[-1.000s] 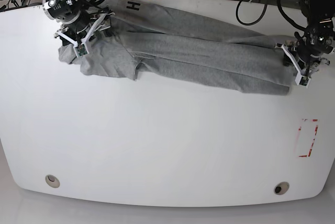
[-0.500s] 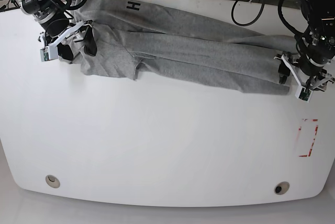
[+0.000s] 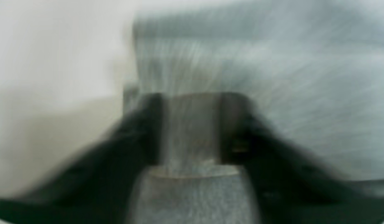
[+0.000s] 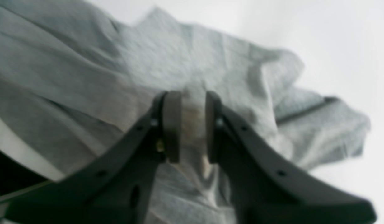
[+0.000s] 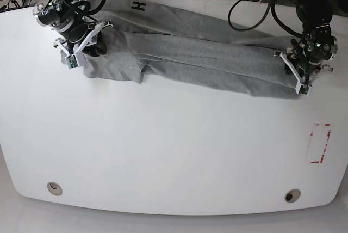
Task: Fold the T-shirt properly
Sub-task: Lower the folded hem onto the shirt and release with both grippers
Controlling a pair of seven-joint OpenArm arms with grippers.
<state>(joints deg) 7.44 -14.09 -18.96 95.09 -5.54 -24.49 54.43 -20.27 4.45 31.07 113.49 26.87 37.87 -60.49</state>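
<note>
Grey T-shirt point(image 5: 206, 59) lies in a long band across the far side of the white surface point(image 5: 163, 151). Left hand point(image 3: 190, 127) and right hand point(image 4: 193, 124) each pinch cloth at opposite ends.

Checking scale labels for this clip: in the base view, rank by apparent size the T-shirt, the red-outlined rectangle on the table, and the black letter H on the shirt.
1. T-shirt, by far the largest.
2. Red-outlined rectangle.
3. Letter H, smallest.
</note>
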